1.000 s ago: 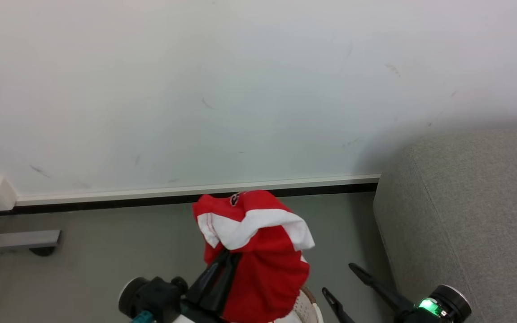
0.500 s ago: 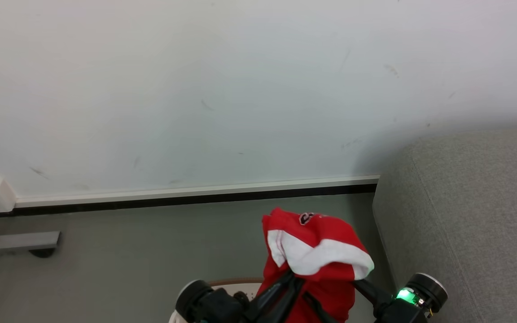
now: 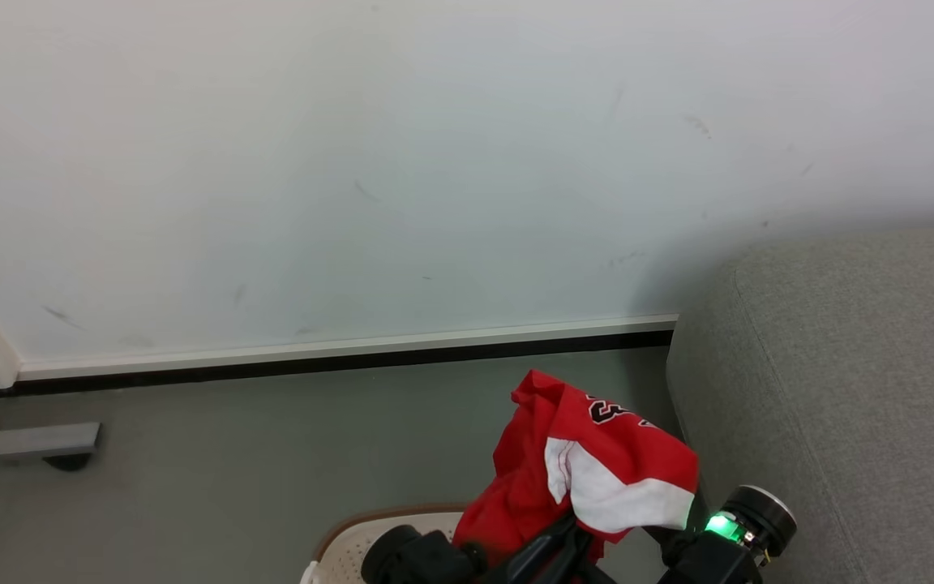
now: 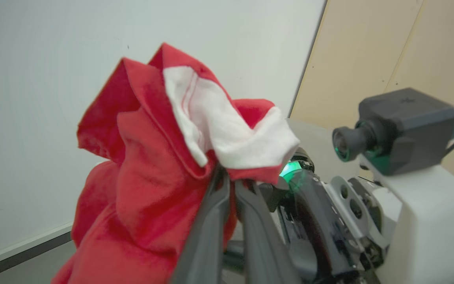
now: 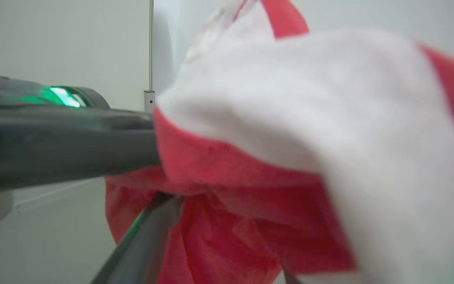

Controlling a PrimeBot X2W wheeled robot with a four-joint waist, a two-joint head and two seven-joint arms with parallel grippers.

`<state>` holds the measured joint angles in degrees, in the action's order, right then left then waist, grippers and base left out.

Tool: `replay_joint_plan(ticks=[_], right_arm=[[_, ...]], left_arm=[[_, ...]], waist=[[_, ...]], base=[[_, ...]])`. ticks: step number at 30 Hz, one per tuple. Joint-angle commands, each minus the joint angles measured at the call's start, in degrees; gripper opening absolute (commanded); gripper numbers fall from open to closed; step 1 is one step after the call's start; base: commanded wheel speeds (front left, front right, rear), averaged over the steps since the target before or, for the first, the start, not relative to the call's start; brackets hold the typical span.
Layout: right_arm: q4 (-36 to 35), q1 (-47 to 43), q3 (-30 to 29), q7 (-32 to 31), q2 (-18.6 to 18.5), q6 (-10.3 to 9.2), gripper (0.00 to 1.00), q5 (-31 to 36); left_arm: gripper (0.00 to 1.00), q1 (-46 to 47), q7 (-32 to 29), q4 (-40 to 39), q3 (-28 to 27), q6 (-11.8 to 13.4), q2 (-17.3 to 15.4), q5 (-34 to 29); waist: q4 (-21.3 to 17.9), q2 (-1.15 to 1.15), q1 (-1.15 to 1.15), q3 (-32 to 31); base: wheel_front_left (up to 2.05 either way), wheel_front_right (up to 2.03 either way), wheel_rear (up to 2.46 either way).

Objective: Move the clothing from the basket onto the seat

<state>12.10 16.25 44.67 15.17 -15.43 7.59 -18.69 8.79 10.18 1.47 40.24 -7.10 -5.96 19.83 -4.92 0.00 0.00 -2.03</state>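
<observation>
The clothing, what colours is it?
The clothing is red with white panels, clearest in left wrist view.

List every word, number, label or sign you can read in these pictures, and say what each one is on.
Dark, white-edged characters on the red clothing: the fabric is folded over them, so only part shows and it is too incomplete to read for sure.
No writing can be read on the basket, the seat or the wall.

The head view looks down over the red jersey toward the wall. Both wrist views, very close, share it.
</observation>
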Motion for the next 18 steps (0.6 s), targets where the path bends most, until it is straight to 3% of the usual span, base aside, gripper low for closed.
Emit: replay_joint_plan(ticks=[1, 2, 3, 4, 13, 14, 16, 17, 18], right_arm=[[-0.39, 0.65, -0.40, -0.02, 0.23, -0.18, 0.47, 0.46], [-0.55, 0.65, -0.59, -0.03, 0.24, -0.17, 0.35, 0.58], [-0.65, 0.61, -0.72, -0.02, 0.25, -0.18, 0.13, 0.54], [-0.77, 0.58, -0.77, -0.02, 0.24, -0.18, 0.00, 0.40], [-1.93, 0.44, -0.34, 0.00, -0.91, -0.18, 0.00, -0.52], [-2.01, 0.22, -0.59, 0.00, -1.00, -0.17, 0.00, -0.57], [-2.20, -0.23, -1.02, 0.01, -1.11, -0.18, 0.00, -0.66], [-2.33, -0.43, -1.39, 0.01, -1.12, -0.18, 0.00, -0.69], [-2.46, -0.65, -1.68, 0.01, -1.10, -0.18, 0.00, -0.65]], left_arm=[[0.00, -0.20, -0.19, 0.21, 0.10, -0.28, 0.08, 1.24], [0.00, -0.29, -0.40, 0.28, 0.19, -0.29, 0.12, 1.52], [0.00, -0.31, -0.43, 0.28, 0.19, -0.30, 0.13, 1.59], [0.00, -0.30, -0.49, 0.36, 0.23, -0.31, 0.03, 1.80], [0.02, -0.15, -0.70, 1.16, -0.20, 0.98, -0.86, 1.88], [0.27, -0.14, -0.46, 1.22, -0.28, 1.27, -0.90, 1.69], [0.62, -0.20, -0.24, 1.38, -0.31, 1.61, -1.01, 1.53], [0.88, -0.24, -0.16, 1.45, -0.35, 1.74, -1.09, 1.47], [1.00, -0.34, -0.27, 1.57, -0.38, 1.88, -1.14, 1.52]], waist=[[-0.04, 0.00, 0.00, 0.04], [-0.04, 0.00, 0.00, 0.07], [-0.05, 0.00, 0.00, 0.10], [-0.06, 0.00, 0.00, 0.11], [0.09, 0.00, 0.00, 0.25], [0.07, 0.00, 0.00, 0.26], [0.00, 0.00, 0.00, 0.32], [-0.06, 0.00, 0.00, 0.37], [-0.14, 0.00, 0.00, 0.41]], base=[[0.00, 0.00, 0.00], [0.00, 0.00, 0.00], [0.00, 0.00, 0.00], [0.00, 0.00, 0.00], [0.00, 0.00, 0.00], [0.00, 0.00, 0.00], [0.00, 0.00, 0.00], [0.00, 0.00, 0.00], [0.00, 0.00, 0.00]])
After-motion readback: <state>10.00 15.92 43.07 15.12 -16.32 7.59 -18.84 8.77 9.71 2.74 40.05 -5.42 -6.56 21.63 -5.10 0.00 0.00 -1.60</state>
